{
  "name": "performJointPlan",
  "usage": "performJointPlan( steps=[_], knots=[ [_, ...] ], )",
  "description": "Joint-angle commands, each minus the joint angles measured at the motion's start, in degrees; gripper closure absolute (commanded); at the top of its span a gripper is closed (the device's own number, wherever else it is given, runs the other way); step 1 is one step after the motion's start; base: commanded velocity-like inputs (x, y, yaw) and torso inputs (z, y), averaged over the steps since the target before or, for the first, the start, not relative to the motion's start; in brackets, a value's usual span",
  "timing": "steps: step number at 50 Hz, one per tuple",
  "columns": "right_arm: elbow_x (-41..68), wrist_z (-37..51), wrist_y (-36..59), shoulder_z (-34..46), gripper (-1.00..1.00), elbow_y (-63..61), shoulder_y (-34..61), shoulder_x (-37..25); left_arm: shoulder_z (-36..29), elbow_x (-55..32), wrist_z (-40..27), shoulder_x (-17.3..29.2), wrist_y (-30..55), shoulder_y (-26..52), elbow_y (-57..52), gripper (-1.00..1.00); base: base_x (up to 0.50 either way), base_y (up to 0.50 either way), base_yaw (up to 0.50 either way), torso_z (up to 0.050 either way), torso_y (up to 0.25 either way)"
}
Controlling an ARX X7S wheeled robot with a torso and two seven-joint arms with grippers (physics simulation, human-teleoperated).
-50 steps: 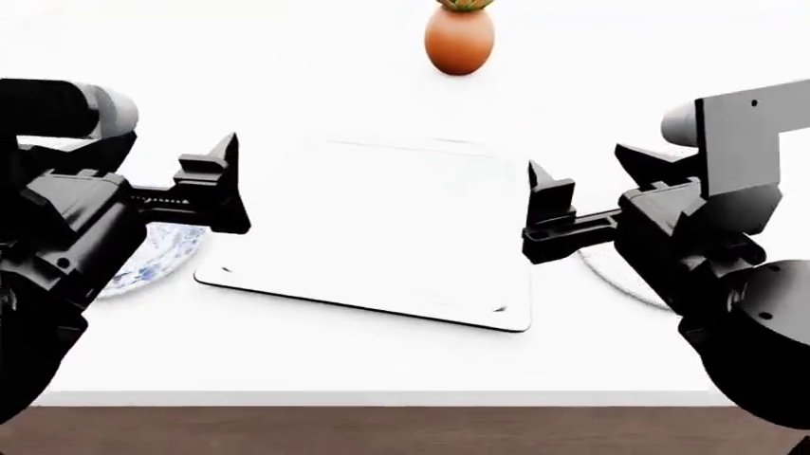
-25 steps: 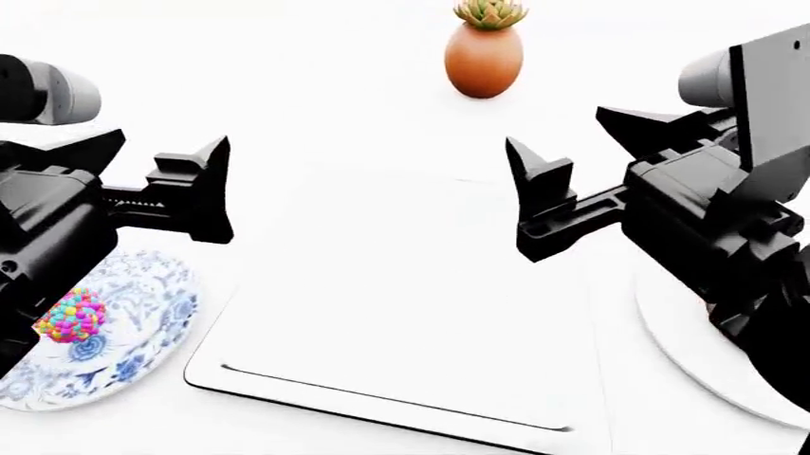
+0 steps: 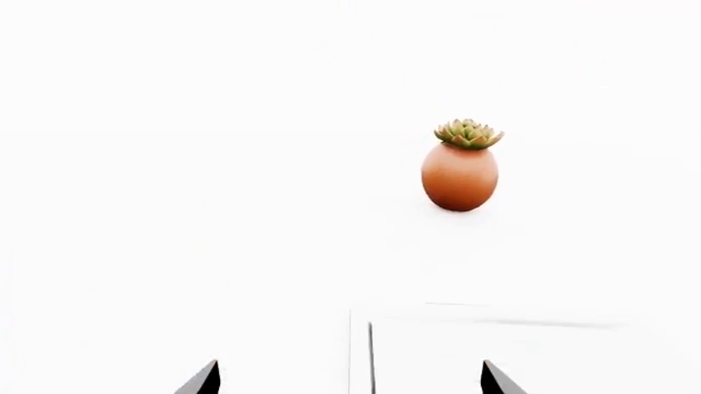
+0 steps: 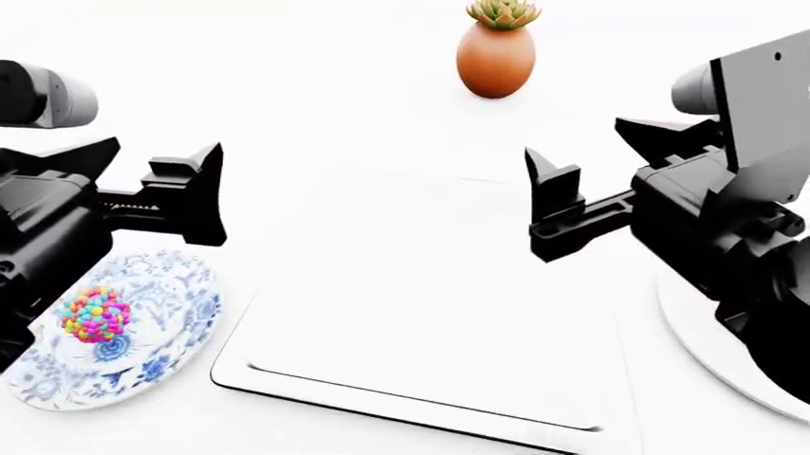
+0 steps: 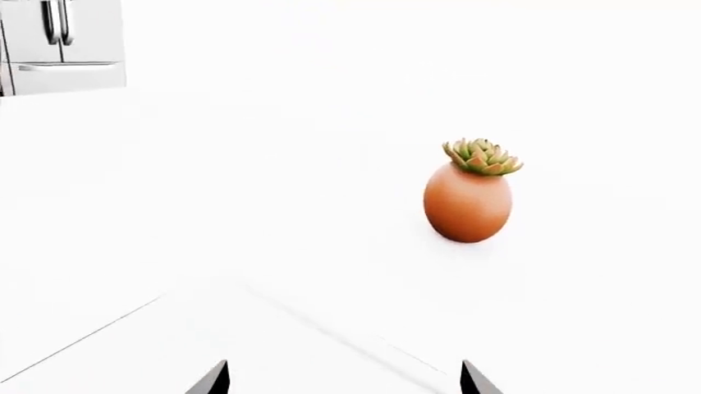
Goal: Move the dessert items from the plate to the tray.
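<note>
A ball of multicoloured candies (image 4: 95,315), one of the dessert items, sits on a blue-patterned round plate (image 4: 158,332) at the left in the head view. The white tray (image 4: 431,322) lies in the middle, between my two arms; its far left corner also shows in the left wrist view (image 3: 526,361). My left gripper (image 4: 200,194) (image 3: 348,379) hangs open above the plate's far side, with nothing between its fingers. My right gripper (image 4: 553,204) (image 5: 344,379) hangs open over the tray's right part, also holding nothing.
An orange egg-shaped pot with a green succulent (image 4: 496,52) (image 3: 460,172) (image 5: 469,197) stands behind the tray. A plain white round plate (image 4: 690,332) lies at the right, mostly hidden under my right arm. A fridge (image 5: 61,45) shows far off.
The head view has shifted down and closer, bringing the blue plate with the candy ball into sight. Both grippers stay open and hold about the same places.
</note>
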State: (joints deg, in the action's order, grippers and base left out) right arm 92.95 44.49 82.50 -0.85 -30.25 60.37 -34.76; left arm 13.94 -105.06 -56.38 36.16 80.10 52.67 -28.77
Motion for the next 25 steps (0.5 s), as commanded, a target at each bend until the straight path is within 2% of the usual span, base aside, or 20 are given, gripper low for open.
performJointPlan(
  steps=[1, 4, 7, 12, 18, 21, 25],
  knots=[
    [2.8, 4.32, 1.43, 0.09, -1.0, 1.94, -2.26, -7.33, 1.14, 3.46, 2.7, 0.56, 0.29, -3.08, -0.38, -1.0, 0.0, 0.0, 0.0, 0.0, 0.0],
    [11.13, 8.41, 1.72, 0.47, -1.0, 1.86, -2.86, -13.76, 1.49, 4.38, 3.33, 0.84, 0.31, -3.91, -0.73, -1.0, 0.0, 0.0, 0.0, 0.0, 0.0],
    [13.77, 9.68, 1.47, -1.46, -1.0, 2.64, -5.44, -19.24, 1.82, 7.24, 5.74, 0.3, 0.5, -5.06, -1.15, -1.0, 0.0, 0.0, 0.0, 0.0, 0.0],
    [17.81, 9.84, 1.11, -1.27, -1.0, 6.09, -7.09, -24.22, 0.79, 13.07, 10.58, -0.75, 0.28, -5.38, -0.59, -1.0, 0.0, 0.0, 0.0, 0.0, 0.0],
    [29.63, 15.13, 0.24, 10.22, -1.0, 15.13, -1.03, -31.36, -2.12, 20.12, 16.17, -1.49, -1.03, -4.0, 0.91, -1.0, 0.0, 0.0, 0.0, 0.0, 0.0],
    [32.72, 16.5, 1.51, 15.12, -1.0, 16.59, 0.54, -32.64, -3.97, 21.4, 17.24, -1.5, -0.98, -1.35, 2.32, -1.0, 0.0, 0.0, 0.0, 0.0, 0.0],
    [32.0, 15.7, 2.46, 16.45, -1.0, 17.38, -0.13, -32.47, -5.27, 24.74, 20.27, -1.59, -2.66, -2.14, 2.32, -1.0, 0.0, 0.0, 0.0, 0.0, 0.0]
  ],
)
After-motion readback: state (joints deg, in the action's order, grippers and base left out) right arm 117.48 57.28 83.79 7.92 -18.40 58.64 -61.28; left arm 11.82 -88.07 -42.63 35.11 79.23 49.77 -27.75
